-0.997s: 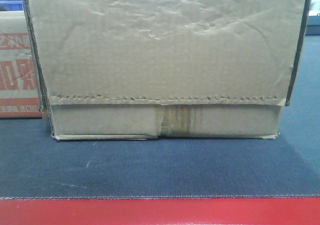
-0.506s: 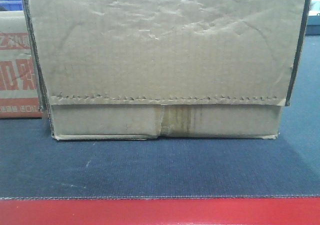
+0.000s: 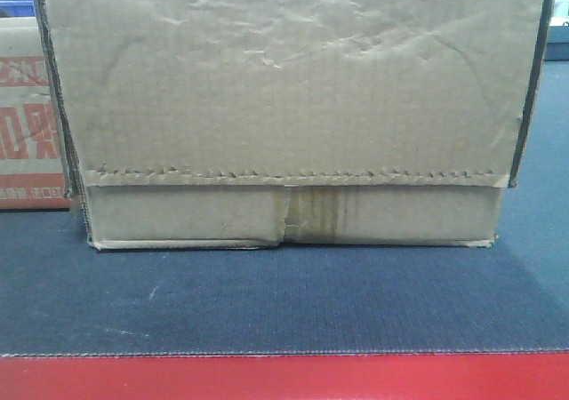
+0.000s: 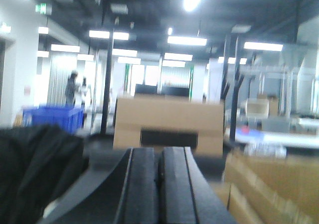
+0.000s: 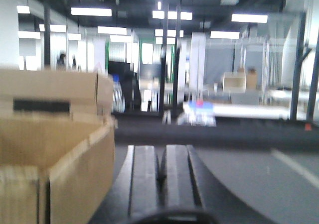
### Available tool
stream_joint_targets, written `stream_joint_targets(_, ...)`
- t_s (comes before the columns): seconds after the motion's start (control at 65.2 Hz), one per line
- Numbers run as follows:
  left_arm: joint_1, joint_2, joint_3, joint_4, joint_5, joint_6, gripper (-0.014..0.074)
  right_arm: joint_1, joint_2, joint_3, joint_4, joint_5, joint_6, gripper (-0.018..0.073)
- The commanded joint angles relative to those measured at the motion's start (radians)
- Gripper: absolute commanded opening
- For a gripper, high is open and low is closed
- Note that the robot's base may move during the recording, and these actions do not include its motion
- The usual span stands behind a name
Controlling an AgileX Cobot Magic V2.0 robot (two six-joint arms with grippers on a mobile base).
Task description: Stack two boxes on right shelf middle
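Observation:
A plain brown box (image 3: 293, 107) with a wrinkled face, a serrated flap and a central tape strip fills the front view. It stands on a dark mat (image 3: 284, 298). A second box (image 3: 27, 116) with red print stands behind it at the left. My left gripper (image 4: 159, 170) is shut and empty, held in the air. A box with a hand slot (image 4: 168, 124) lies ahead of it and another box (image 4: 271, 186) is at its lower right. My right gripper (image 5: 161, 171) is shut and empty, with boxes (image 5: 55, 169) close on its left. The steel shelf is out of view.
The mat lies on a red-framed table (image 3: 284, 378). Blue bins (image 4: 52, 117) stand at the left in the left wrist view, and a dark cloth-like mass (image 4: 35, 169) is beside that gripper. Dark posts (image 5: 298, 59) and distant racks stand at the right.
The plain box sits slightly further left and a little larger in the front view than one second ago. The red-printed box and the marks on the mat have also shifted slightly left.

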Motion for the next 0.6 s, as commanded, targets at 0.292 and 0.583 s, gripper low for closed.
stream_joint_targets(0.292, -0.005, 0.407, -0.713, 0.018, 0.624, 0.004, 0.0078, -0.002, 0.374, -0.597, -0.001, 0.300, -0.002, 0.0039)
stream_joint_targets(0.583, -0.088, 0.640, -0.861, 0.055, 0.724, 0.004, 0.0479, -0.002, 0.666, -0.711, -0.001, 0.318, -0.002, 0.0575)
